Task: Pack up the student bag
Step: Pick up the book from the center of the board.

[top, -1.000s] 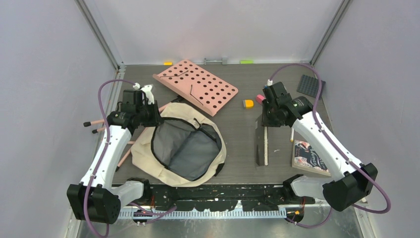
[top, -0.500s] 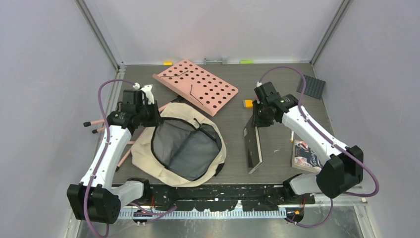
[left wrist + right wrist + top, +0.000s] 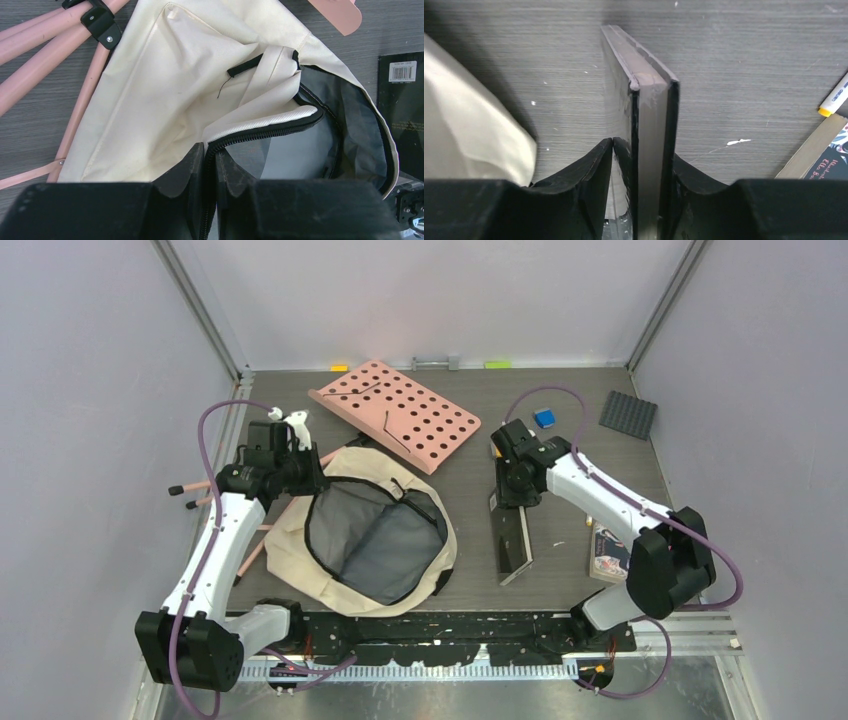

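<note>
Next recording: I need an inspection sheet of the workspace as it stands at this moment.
Surface: dark wood-grain table, a few white flecks.
Job's things: bag lies open, grey lining showing; black book on edge beside it, outside.
Clutter: pink board, pink rods, blue block, studded mat, second book, marker.
Grippers: left claw shut on the bag's zip rim; right claw straddles the black book, grip unclear.
Cables: purple cables loop along both arms, off the things.
Surroundings: pale walls, metal corner posts; metal handle, yellow and green tags at the back, toothed rail in front.
</note>
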